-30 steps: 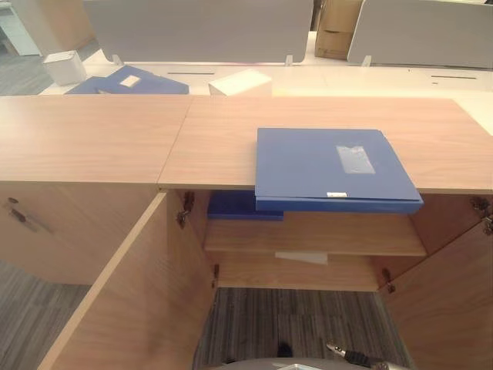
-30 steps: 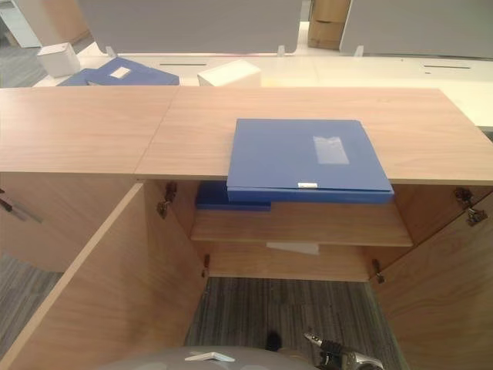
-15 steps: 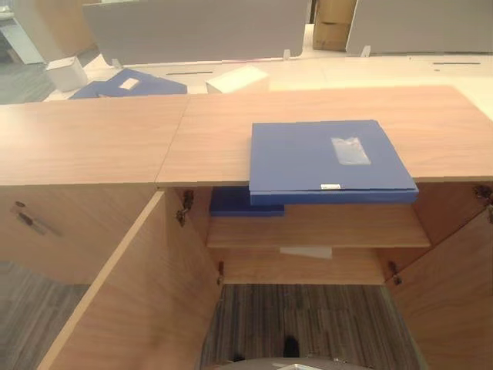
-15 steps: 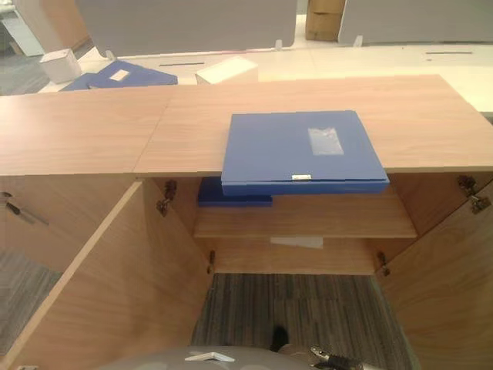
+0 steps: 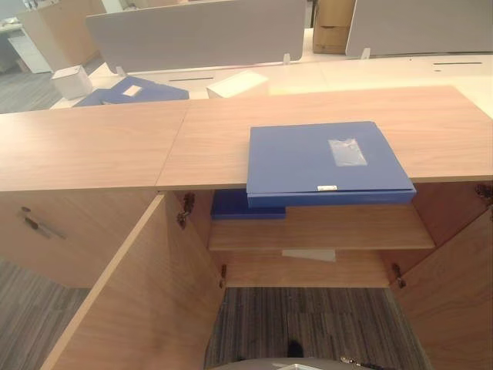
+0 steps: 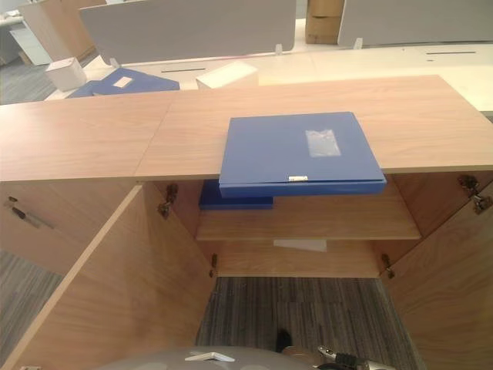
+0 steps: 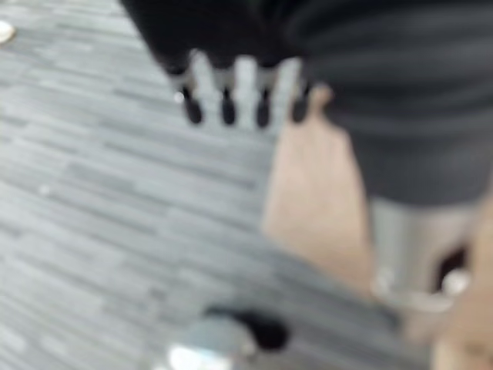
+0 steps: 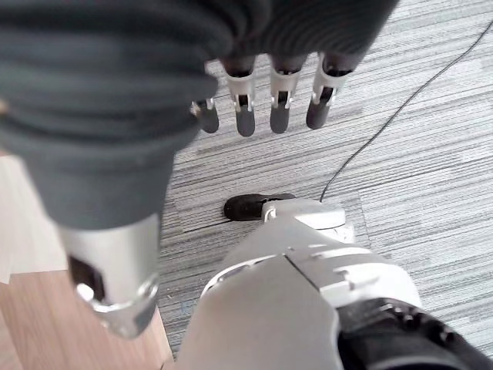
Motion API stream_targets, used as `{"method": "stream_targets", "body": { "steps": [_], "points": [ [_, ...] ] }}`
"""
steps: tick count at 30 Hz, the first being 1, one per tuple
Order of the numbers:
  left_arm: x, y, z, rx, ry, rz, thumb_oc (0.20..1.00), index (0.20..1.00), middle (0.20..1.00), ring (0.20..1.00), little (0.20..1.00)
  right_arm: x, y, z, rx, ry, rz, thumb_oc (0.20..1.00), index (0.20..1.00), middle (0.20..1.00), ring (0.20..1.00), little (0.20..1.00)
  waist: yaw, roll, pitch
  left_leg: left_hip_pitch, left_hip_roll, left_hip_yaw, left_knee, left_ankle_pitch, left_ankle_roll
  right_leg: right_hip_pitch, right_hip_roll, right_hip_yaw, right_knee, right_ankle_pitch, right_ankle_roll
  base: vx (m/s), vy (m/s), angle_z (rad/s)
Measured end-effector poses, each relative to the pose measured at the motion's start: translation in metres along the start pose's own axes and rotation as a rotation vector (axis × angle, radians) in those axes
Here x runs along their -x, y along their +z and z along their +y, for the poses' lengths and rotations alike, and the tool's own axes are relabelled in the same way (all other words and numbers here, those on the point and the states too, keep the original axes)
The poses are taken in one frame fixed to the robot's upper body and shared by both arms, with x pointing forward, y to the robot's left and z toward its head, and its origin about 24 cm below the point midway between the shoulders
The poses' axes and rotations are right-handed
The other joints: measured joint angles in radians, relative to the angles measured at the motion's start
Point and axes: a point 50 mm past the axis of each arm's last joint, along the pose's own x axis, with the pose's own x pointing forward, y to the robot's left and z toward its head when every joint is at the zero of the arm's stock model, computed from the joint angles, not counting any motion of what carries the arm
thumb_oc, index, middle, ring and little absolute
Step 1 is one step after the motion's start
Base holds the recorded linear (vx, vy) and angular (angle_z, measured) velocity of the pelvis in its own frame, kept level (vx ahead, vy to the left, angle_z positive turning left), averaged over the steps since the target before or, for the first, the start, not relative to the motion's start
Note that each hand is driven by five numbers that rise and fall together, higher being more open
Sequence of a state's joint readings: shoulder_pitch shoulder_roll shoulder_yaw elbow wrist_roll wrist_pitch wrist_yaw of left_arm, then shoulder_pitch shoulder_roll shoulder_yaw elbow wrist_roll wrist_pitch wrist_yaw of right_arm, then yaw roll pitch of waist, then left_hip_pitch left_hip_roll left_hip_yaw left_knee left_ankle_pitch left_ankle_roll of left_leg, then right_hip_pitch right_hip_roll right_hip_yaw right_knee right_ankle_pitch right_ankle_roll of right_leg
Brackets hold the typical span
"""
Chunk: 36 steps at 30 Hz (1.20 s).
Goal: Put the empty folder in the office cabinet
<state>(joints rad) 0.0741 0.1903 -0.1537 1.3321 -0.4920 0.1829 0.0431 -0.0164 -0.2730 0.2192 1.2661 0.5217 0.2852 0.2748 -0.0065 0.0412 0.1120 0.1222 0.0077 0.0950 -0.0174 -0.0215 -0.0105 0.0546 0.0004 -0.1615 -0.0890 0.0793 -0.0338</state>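
Observation:
A blue folder (image 5: 327, 163) with a clear label pocket lies flat on the wooden top of the office cabinet (image 5: 208, 139), its front edge hanging a little over the open compartment. A second blue folder (image 5: 246, 206) lies on the upper shelf (image 5: 323, 231) inside, at the left. My left hand (image 7: 227, 108) hangs over the grey carpet with straight fingers, holding nothing. My right hand (image 8: 245, 116) also hangs low over the carpet, fingers straight and empty. Both hands are well below and in front of the cabinet top.
Both cabinet doors stand open, left door (image 5: 131, 308) and right door (image 5: 454, 301), flanking the gap. A white sheet (image 5: 308, 254) lies on the lower shelf. Behind the cabinet are another blue folder (image 5: 135, 89), white boxes (image 5: 239, 82) and grey partitions (image 5: 200, 35).
The whole picture has shifted a little, so the camera has moved. The folders and the doors stay where they were.

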Motion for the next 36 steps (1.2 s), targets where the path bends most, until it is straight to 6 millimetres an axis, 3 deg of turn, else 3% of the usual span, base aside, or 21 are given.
{"method": "stream_targets", "body": {
  "steps": [12,14,17,20,22,24,25,26,27,31,34,36],
  "points": [
    [0.0,0.009,-0.001,-0.046,-0.018,-0.083,1.0,1.0,1.0,1.0,1.0,0.0,-0.005,-0.001,-0.004,0.0,0.015,1.0,1.0,1.0,1.0,1.0,-0.008,-0.006,0.0,0.007,0.0,0.006,0.0,0.0,0.0,-0.002,0.001,0.008,0.001,0.001,0.002,0.01,-0.003,-0.01],
    [0.001,0.019,-0.005,-0.047,-0.037,-0.129,1.0,1.0,1.0,1.0,1.0,0.0,-0.007,-0.001,0.0,0.004,0.019,1.0,1.0,1.0,1.0,1.0,-0.016,-0.01,0.0,0.009,0.0,0.009,0.001,0.0,0.0,-0.007,0.003,0.013,0.001,0.003,0.004,0.04,-0.029,-0.05],
    [0.007,0.049,-0.019,-0.055,-0.105,-0.275,1.0,1.0,1.0,1.0,1.0,-0.001,-0.009,0.001,0.015,0.008,0.031,1.0,1.0,1.0,1.0,1.0,-0.016,-0.022,-0.002,0.008,0.002,0.016,0.001,0.0,0.0,-0.009,0.004,0.017,0.003,0.004,0.004,0.03,-0.049,-0.07],
    [0.027,0.096,-0.064,-0.131,-0.24,-0.46,1.0,1.0,1.0,1.0,1.0,-0.005,-0.008,0.013,0.082,0.025,0.046,1.0,1.0,1.0,1.0,1.0,-0.029,-0.039,-0.009,0.006,0.006,0.023,0.004,-0.001,0.0,-0.016,0.007,0.021,0.01,0.003,0.004,0.0,-0.044,-0.08],
    [0.057,0.127,-0.114,-0.155,-0.423,-0.624,1.0,1.0,1.0,1.0,1.0,-0.006,-0.001,0.023,0.092,0.041,0.029,1.0,1.0,1.0,1.0,1.0,-0.037,-0.056,-0.004,0.007,0.008,0.033,-0.003,0.0,0.0,-0.015,0.011,0.035,0.013,0.005,0.005,-0.03,-0.013,-0.18],
    [0.09,0.141,-0.153,-0.154,-0.601,-0.705,1.0,1.0,1.0,1.0,1.0,-0.006,0.001,0.025,0.095,0.044,0.025,1.0,1.0,1.0,1.0,1.0,-0.045,-0.066,-0.008,0.006,0.007,0.037,-0.003,0.001,-0.002,-0.016,0.013,0.042,0.012,0.011,0.005,-0.02,-0.003,-0.15],
    [0.09,0.141,-0.153,-0.154,-0.601,-0.705,1.0,1.0,1.0,1.0,1.0,-0.006,0.001,0.025,0.095,0.044,0.025,1.0,1.0,1.0,1.0,1.0,-0.045,-0.066,-0.008,0.006,0.007,0.037,-0.003,0.001,-0.002,-0.016,0.013,0.042,0.012,0.011,0.005,-0.01,-0.001,-0.04],
    [0.115,0.146,-0.176,-0.151,-0.731,-0.74,1.0,1.0,1.0,1.0,1.0,-0.006,0.0,0.024,0.096,0.037,0.027,1.0,1.0,1.0,1.0,1.0,-0.047,-0.065,-0.008,0.006,0.007,0.037,-0.004,0.002,-0.002,-0.015,0.013,0.042,0.009,0.016,0.012,0.0,0.0,0.0],
    [0.127,0.148,-0.184,-0.144,-0.792,-0.756,1.0,1.0,1.0,1.0,1.0,-0.006,0.0,0.024,0.096,0.034,0.029,1.0,1.0,1.0,1.0,1.0,-0.047,-0.062,-0.007,0.006,0.007,0.037,-0.004,0.002,-0.002,-0.015,0.013,0.042,0.007,0.017,0.014,0.0,0.0,0.0],
    [0.15,0.158,-0.184,-0.096,-0.855,-0.763,1.0,1.0,1.0,1.0,1.0,-0.004,0.003,0.019,0.097,0.014,0.03,1.0,1.0,1.0,1.0,1.0,-0.046,-0.036,0.005,0.009,0.008,0.036,0.004,0.004,-0.004,-0.013,0.013,0.041,0.003,0.017,0.014,0.0,0.003,0.02],
    [0.147,0.169,-0.165,-0.113,-0.681,-0.809,1.0,1.0,1.0,1.0,1.0,-0.002,0.007,0.014,0.103,-0.005,0.024,1.0,1.0,1.0,1.0,1.0,-0.04,-0.008,0.021,0.02,0.009,0.035,0.01,0.004,-0.005,0.001,0.013,0.041,0.0,0.013,0.008,0.0,0.0,0.0],
    [0.152,0.177,-0.156,-0.158,-0.583,-0.882,1.0,1.0,1.0,1.0,1.0,-0.001,0.01,0.013,0.106,-0.008,0.018,1.0,1.0,1.0,1.0,1.0,-0.039,-0.004,0.026,0.016,0.009,0.031,0.014,0.003,-0.005,0.001,0.013,0.039,0.001,0.008,0.0,0.0,-0.005,0.03]
  ]
}}
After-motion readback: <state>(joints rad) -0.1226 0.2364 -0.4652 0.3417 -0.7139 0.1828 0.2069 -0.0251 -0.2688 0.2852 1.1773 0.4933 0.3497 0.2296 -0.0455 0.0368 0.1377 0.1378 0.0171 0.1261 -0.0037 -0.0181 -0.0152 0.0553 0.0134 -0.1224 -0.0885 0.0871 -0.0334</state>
